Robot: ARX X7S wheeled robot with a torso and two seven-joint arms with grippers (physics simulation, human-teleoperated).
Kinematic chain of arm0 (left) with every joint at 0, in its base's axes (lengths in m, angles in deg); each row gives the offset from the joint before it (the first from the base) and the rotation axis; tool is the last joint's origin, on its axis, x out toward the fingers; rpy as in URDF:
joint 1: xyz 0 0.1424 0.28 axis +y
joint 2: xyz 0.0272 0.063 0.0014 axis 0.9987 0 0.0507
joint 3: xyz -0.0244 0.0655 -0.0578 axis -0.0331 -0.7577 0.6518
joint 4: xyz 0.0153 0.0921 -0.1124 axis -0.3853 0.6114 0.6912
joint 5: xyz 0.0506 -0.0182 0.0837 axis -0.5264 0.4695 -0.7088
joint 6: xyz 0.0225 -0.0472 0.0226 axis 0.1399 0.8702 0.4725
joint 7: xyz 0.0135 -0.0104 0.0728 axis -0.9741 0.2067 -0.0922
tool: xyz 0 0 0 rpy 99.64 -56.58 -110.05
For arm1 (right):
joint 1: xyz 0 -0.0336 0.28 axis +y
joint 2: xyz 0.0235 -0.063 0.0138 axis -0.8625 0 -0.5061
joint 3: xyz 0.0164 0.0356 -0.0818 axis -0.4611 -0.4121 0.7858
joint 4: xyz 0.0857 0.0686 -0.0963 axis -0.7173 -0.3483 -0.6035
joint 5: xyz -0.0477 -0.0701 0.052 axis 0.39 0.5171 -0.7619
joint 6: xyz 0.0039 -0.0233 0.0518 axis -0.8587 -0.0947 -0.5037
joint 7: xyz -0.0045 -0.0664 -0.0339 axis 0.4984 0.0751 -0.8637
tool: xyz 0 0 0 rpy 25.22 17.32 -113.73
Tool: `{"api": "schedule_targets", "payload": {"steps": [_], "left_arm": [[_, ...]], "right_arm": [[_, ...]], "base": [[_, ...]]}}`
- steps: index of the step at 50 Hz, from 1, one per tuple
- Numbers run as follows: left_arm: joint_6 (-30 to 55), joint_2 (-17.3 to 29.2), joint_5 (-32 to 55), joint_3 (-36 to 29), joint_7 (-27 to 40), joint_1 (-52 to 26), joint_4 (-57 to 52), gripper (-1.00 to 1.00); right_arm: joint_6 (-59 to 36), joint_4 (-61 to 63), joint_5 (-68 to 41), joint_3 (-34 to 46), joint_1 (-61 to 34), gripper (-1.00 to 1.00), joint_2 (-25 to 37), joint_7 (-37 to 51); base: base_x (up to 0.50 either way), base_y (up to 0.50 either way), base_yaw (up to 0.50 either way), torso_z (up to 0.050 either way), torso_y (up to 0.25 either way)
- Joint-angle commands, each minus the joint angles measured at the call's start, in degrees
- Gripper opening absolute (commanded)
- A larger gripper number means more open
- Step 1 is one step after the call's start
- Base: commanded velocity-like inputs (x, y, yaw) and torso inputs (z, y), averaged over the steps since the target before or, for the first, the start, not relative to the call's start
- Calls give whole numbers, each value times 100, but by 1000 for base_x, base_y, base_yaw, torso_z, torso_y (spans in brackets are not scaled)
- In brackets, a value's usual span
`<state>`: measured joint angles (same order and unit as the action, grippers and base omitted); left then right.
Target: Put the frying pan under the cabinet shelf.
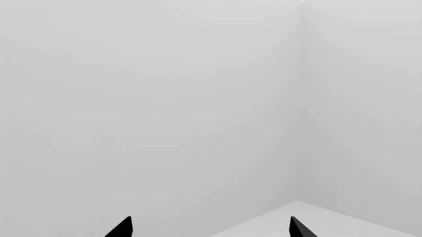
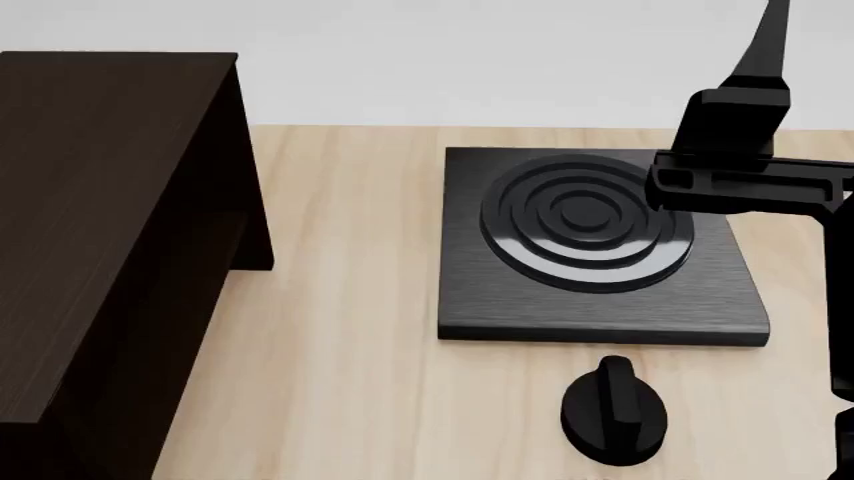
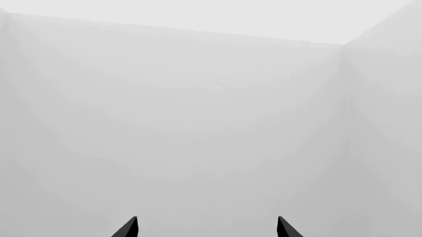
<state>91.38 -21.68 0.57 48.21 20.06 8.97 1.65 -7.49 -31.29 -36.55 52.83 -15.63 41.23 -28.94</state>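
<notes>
Cabinet, stove plate, knob on the wooden table; both grippers up facing bare wall.

The dark cabinet shelf [image 2: 107,250] stands on the pale wooden table [image 2: 347,330], well apart from either set of jaws. The square black stove plate [image 2: 594,245] sits beside it, a black knob [image 2: 611,410] just in front. The right arm [image 2: 741,150] reaches over the plate's far corner. Left gripper [image 1: 211,229] and right gripper [image 3: 207,229] show fingertips spread wide, nothing between them, only white wall ahead. The frying pan appears in no view.
</notes>
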Motion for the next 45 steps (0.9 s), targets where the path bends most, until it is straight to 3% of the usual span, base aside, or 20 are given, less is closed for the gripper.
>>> {"api": "schedule_targets", "payload": {"steps": [1,12,23,26,31,35,45], "left_arm": [[-111,-27,-77,-110,-11,12,66,100],[-236,-42,-152,-243,-35,5,164,100],[-294,-9,-264,-548,57,-91,250,100],[-345,10,-322,-690,74,-135,313,100],[-534,8,-467,-923,40,-189,502,100],[-649,-9,-555,-1050,15,-200,611,100],[-898,-47,-714,-1263,-54,-221,853,100]], "right_arm": [[-54,23,-20,-10,-20,100,54,39],[-403,172,-82,-152,-146,100,206,81],[-1870,696,-194,-540,-736,100,712,244],[-1944,529,-1010,-875,-677,100,1015,812],[-1939,-38,-3996,-1459,-632,100,1943,3208],[-1920,-395,-5468,-1509,-671,100,2564,4521],[-1785,-839,-6143,-1561,-277,100,3163,5323]], "base": [[0,0,0,0,0],[0,0,0,0,0],[0,0,0,0,0],[0,0,0,0,0],[0,0,0,0,0],[0,0,0,0,0],[0,0,0,0,0]]}}
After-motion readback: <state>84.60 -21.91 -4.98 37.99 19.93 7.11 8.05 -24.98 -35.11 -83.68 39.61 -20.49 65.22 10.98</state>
